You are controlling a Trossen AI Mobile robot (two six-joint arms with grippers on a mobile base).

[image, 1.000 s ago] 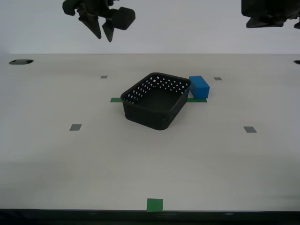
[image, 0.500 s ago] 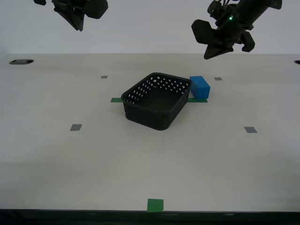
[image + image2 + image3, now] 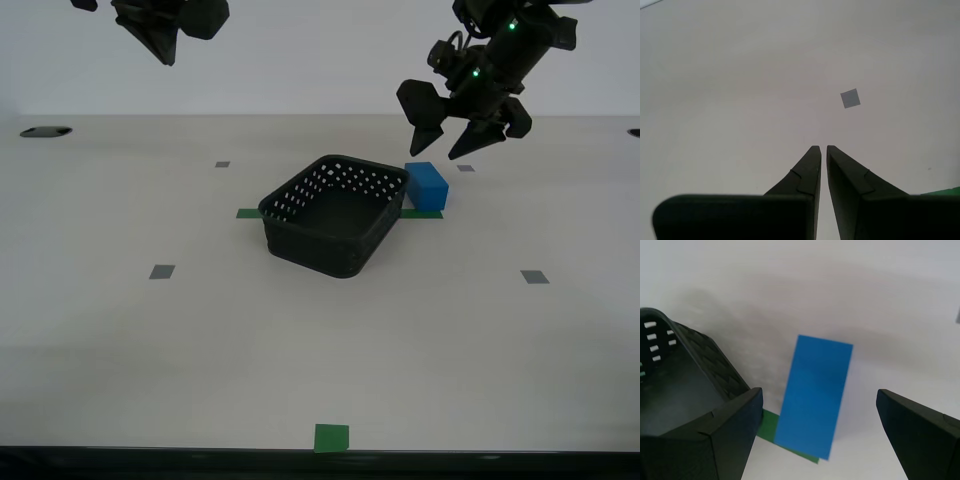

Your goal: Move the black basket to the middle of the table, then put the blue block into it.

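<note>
The black basket [image 3: 312, 246] stands mid-table, empty, turned at an angle. The blue block [image 3: 427, 186] lies on the table [image 3: 300, 350] right against the basket's far corner, on the exterior view's right. My first gripper [image 3: 442, 143] hangs open just above the block, touching nothing. In the first wrist view its fingers [image 3: 735, 425] straddle the block [image 3: 815, 395] from above, with the basket's wall [image 3: 700, 360] beside one finger. My second gripper [image 3: 163, 50] is raised high at the exterior view's upper left. It is shut and empty [image 3: 821, 148] over bare table.
A green tape strip [image 3: 247, 213] runs under the basket and block, also seen in the first wrist view [image 3: 767, 425]. Another green mark [image 3: 331, 437] sits at the front edge. Grey square markers [image 3: 161, 271] [image 3: 534, 276] [image 3: 850, 98] dot the table. A dark hole [image 3: 44, 131] is at the far corner.
My first gripper came down from the upper right toward the blue block and spread its jaws. My second gripper moved up and left, then stayed still. Basket and block have not moved.
</note>
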